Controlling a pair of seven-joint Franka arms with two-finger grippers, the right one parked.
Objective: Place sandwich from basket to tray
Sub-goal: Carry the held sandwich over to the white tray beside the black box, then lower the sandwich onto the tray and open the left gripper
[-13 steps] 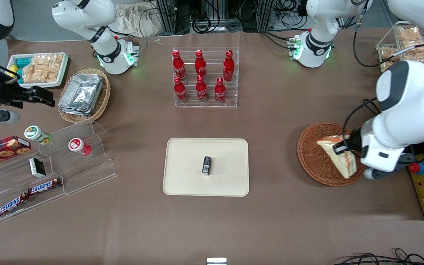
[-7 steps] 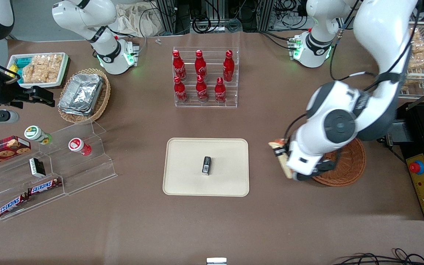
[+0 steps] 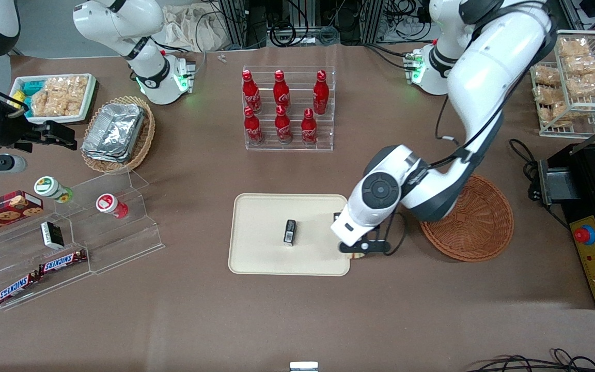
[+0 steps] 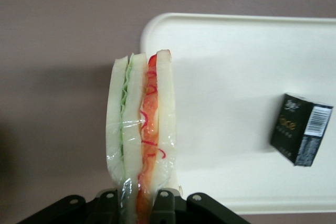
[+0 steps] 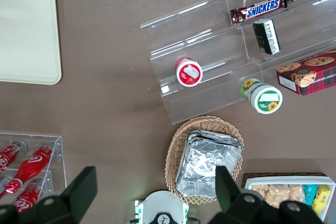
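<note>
Clamping one sandwich (image 4: 140, 140) above one tray's (image 4: 220, 51) edge, the gripper (image 4: 140, 203)

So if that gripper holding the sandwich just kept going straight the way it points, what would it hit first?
Probably the tray. The gripper is shut on the sandwich, hanging over the tray's rim at the basket's end. The sandwich tip would touch first, near the rim; height is hard to judge.

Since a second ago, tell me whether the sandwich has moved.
Yes. The gripper carried the sandwich out of the basket, sideways to the tray edge nearest the basket.
</note>
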